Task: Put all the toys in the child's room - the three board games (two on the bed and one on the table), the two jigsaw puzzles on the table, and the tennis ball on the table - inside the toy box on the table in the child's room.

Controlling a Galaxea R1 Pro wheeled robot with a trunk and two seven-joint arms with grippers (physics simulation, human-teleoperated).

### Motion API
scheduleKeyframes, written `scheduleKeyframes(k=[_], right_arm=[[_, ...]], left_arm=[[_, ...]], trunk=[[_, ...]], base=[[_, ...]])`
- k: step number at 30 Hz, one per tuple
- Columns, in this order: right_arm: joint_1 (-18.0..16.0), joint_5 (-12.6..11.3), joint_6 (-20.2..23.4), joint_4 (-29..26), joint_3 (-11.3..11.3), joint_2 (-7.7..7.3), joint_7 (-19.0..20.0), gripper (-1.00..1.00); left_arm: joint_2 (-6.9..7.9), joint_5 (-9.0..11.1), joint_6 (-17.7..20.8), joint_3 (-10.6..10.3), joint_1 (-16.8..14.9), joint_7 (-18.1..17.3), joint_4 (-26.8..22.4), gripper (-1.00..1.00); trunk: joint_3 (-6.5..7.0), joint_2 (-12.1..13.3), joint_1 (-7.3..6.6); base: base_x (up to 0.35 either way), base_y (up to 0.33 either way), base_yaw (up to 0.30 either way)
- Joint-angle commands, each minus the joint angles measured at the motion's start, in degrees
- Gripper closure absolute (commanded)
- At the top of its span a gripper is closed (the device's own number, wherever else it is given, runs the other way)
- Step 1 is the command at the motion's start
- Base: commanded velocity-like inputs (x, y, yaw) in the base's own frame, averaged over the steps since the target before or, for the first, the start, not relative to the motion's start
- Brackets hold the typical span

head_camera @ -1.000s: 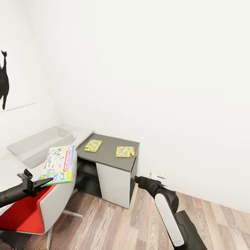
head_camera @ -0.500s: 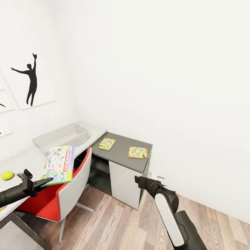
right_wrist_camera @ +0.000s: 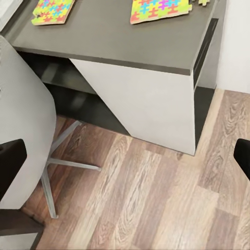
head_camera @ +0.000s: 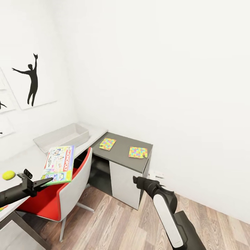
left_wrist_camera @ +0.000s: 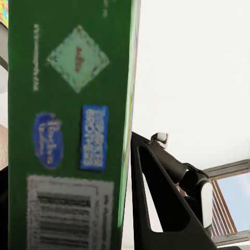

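The left gripper [head_camera: 44,181] is clamped on a board game [head_camera: 59,164], holding it over the red chair [head_camera: 41,203]. The toy box [head_camera: 62,137] sits beyond on the white table [head_camera: 29,160]. Lift the game clear of the chair back, then lower it flat. The right gripper [head_camera: 136,180] seems spread wide, empty, though its fingertips barely show.

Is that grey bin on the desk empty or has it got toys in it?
Empty, as far as shows: the toy box shows bare grey inside in the head view.
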Motion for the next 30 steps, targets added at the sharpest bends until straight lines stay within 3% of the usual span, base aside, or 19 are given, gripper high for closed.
scheduleKeyframes(k=[1, 6, 9, 11, 13, 15, 17, 19, 20, 22, 24, 27, 30], right_arm=[[-0.07, -0.57, 0.11, -0.18, 0.06, 0.02, -0.61, -1.0], [-0.1, -0.59, 0.44, -0.83, 1.0, 0.64, -0.87, -1.0], [-1.29, -0.56, 2.2, -0.88, 2.51, 2.86, -1.54, -1.0], [-4.59, -0.7, 5.16, -0.51, 2.73, 2.86, -2.74, -1.0], [-10.98, -1.16, 10.0, 0.65, 2.7, 2.86, -5.23, -1.0], [-17.49, -1.44, 13.67, 2.48, 2.6, 2.86, -7.21, -1.0], [-24.44, -2.36, 15.54, 5.1, 1.46, 2.86, -8.13, -1.0], [-31.22, -6.46, 16.42, 8.73, -1.05, 2.86, -8.54, -1.0], [-32.81, -7.92, 16.54, 9.97, -1.58, 2.86, -8.6, -1.0], [-39.03, -13.94, 16.81, 17.09, -3.0, 2.86, -8.78, -1.0], [-44.46, -18.3, 16.74, 25.05, -3.6, 2.86, -9.14, -1.0], [-47.45, -20.6, 16.4, 30.66, -3.85, 2.86, -9.98, -1.0], [-48.45, -21.38, 16.3, 32.46, -3.93, 2.86, -10.41, -1.0]], left_arm=[[0.03, 0.01, 0.58, 0.01, -0.04, -0.22, -0.02, 1.0], [0.24, 0.06, 0.59, 0.1, -0.04, -0.22, -0.09, 1.0], [0.5, -0.31, 0.59, 0.31, -1.09, -0.22, -0.13, 1.0], [0.73, -0.38, 0.59, 0.34, -3.09, -0.22, -0.24, 1.0], [1.0, -1.0, 0.59, -0.33, -7.89, -0.22, -0.09, 1.0], [1.09, -3.74, 0.59, -2.42, -13.18, -0.22, 0.92, 1.0], [0.92, -7.74, 0.59, -3.85, -19.29, -0.22, 4.02, 1.0], [0.8, -11.65, 0.59, -4.45, -25.93, -0.22, 9.16, 1.0], [0.77, -12.54, 0.59, -4.53, -27.57, -0.22, 10.66, 1.0], [0.58, -15.59, 0.59, -4.74, -33.26, 1.55, 16.01, 1.0], [0.45, -17.47, 0.59, -4.85, -36.71, 4.51, 19.31, 1.0], [0.35, -18.34, 0.59, -4.75, -38.41, 7.9, 20.94, 1.0], [0.37, -18.65, 0.59, -4.71, -38.97, 9.46, 21.67, 1.0]], trunk=[[-0.13, -0.13, 0.04], [-0.13, -0.13, 0.04], [-0.13, -0.13, 0.04], [-0.13, -0.13, 0.04], [-0.13, -0.13, 0.04], [-0.13, -0.13, 0.04], [-0.13, -0.13, 0.04], [-0.13, -0.13, 0.04], [-0.13, -0.13, 0.04], [-0.13, -0.13, 0.04], [-0.13, -0.13, 0.04], [-0.13, -0.13, 0.04], [-0.13, -0.13, 0.04]], base=[[0.0, 0.0, 0.0], [0.0, 0.0, 0.0], [0.0, 0.0, 0.0], [0.0, 0.0, 0.0], [0.0, 0.0, 0.0], [0.0, 0.0, 0.0], [0.0, 0.0, 0.0], [0.0, 0.0, 0.0], [0.0, 0.0, 0.0], [0.0, 0.0, 0.0], [0.0, 0.0, 0.0], [0.0, 0.0, 0.0], [0.0, 0.0, 0.0]])
